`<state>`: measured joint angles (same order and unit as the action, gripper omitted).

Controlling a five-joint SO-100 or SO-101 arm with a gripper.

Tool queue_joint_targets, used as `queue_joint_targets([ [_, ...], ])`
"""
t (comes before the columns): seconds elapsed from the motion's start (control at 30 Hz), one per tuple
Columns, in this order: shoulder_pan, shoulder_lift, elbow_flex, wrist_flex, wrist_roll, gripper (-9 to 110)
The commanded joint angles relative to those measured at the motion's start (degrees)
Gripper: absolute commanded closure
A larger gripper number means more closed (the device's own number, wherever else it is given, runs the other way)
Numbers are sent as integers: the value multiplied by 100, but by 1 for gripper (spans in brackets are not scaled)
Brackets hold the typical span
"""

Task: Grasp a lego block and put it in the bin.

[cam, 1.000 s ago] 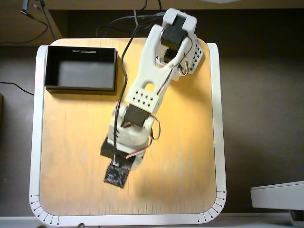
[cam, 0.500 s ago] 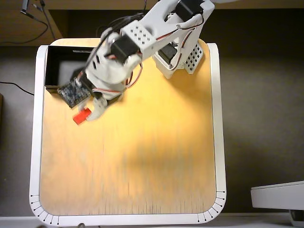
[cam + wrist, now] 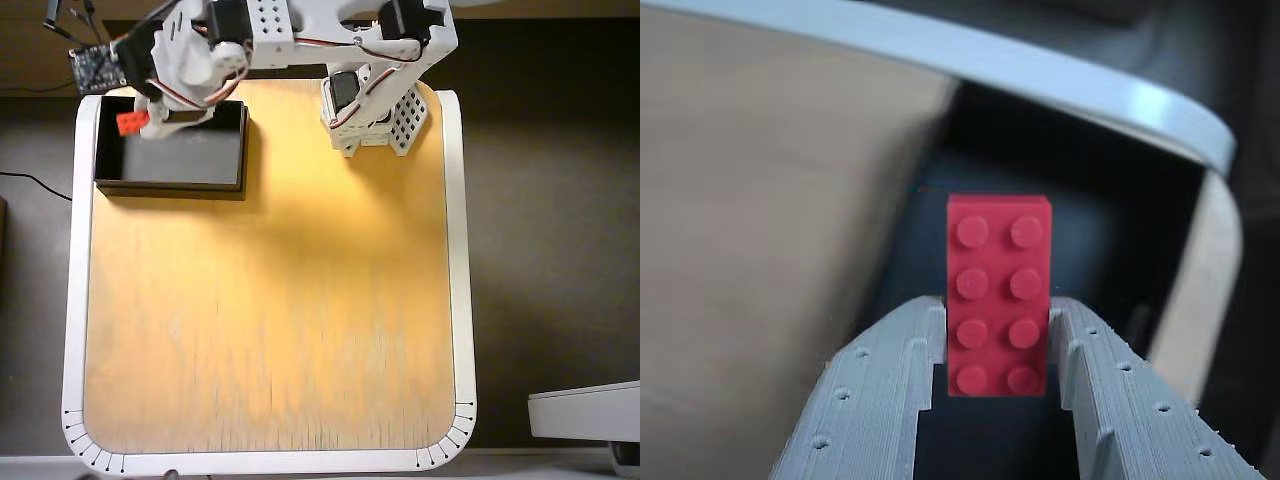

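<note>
In the wrist view my gripper [image 3: 995,345] is shut on the red lego block [image 3: 998,290], its two grey fingers [image 3: 895,400] pressing the lower sides of the brick; the studs face the camera. Behind the brick lies the dark floor of the black bin [image 3: 1090,230]. In the overhead view the block [image 3: 131,122] hangs at the gripper over the upper left part of the bin [image 3: 172,185], which sits at the table's upper left corner. The gripper's fingertips are hidden under the arm there.
The wooden table [image 3: 270,300] with a white rim fills the overhead view. The arm's base [image 3: 375,115] stands at the table's top edge, right of the bin. A circuit board [image 3: 95,68] with wires lies beyond the table's top left corner.
</note>
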<state>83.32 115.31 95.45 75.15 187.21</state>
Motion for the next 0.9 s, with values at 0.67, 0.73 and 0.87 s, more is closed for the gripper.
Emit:
queue_joint_targets([
  [0.67, 88, -1239, 844, -1099, -316, 101],
  [0.73, 9, -1213, 958, -1239, -431, 101],
  [0.87, -44, -1099, 1266, -1415, -448, 101],
])
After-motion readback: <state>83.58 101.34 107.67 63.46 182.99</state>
